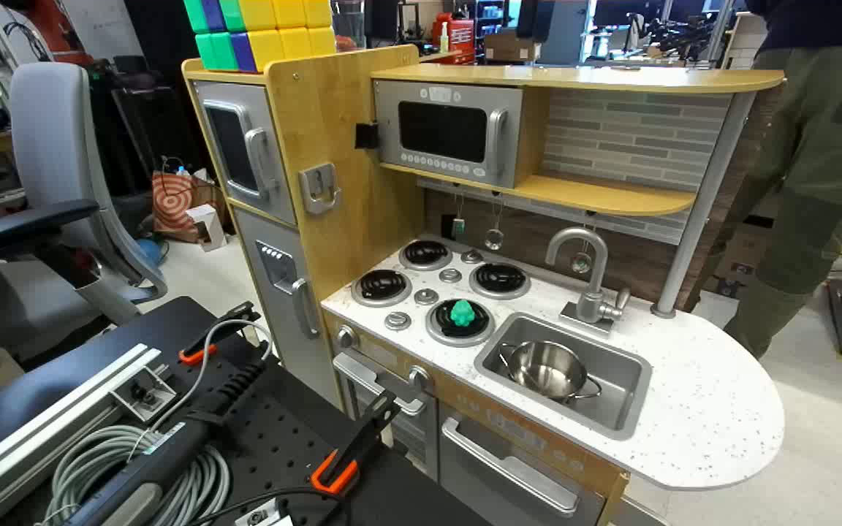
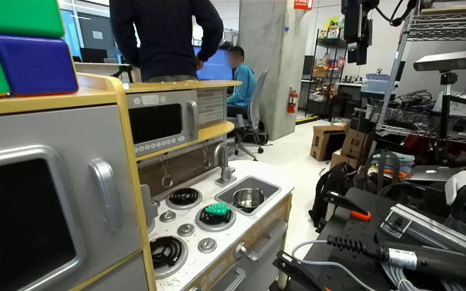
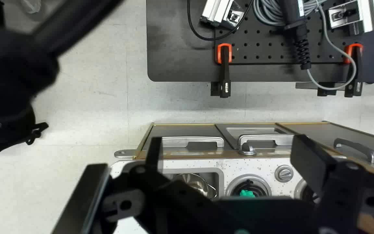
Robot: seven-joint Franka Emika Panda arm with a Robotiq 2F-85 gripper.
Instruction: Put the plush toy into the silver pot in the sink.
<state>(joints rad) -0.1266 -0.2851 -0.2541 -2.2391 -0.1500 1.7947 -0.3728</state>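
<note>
One plush toy (image 1: 462, 313) rests on a burner (image 1: 457, 334) just beside the sink (image 1: 620, 394) in an exterior view. The silver pot (image 2: 249, 198) stands inside that sink in an exterior view. In the wrist view, my hand (image 3: 229, 157) appears spread wide, though blurred.

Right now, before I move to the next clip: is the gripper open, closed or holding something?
Gripper: open, jaws spread wide in the wrist view, holding nothing.

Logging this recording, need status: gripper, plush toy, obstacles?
Gripper open, empty. Green plush toy on front burner beside sink, not yet in silver pot. Curved faucet at sink's rear edge, possible snag.
</note>
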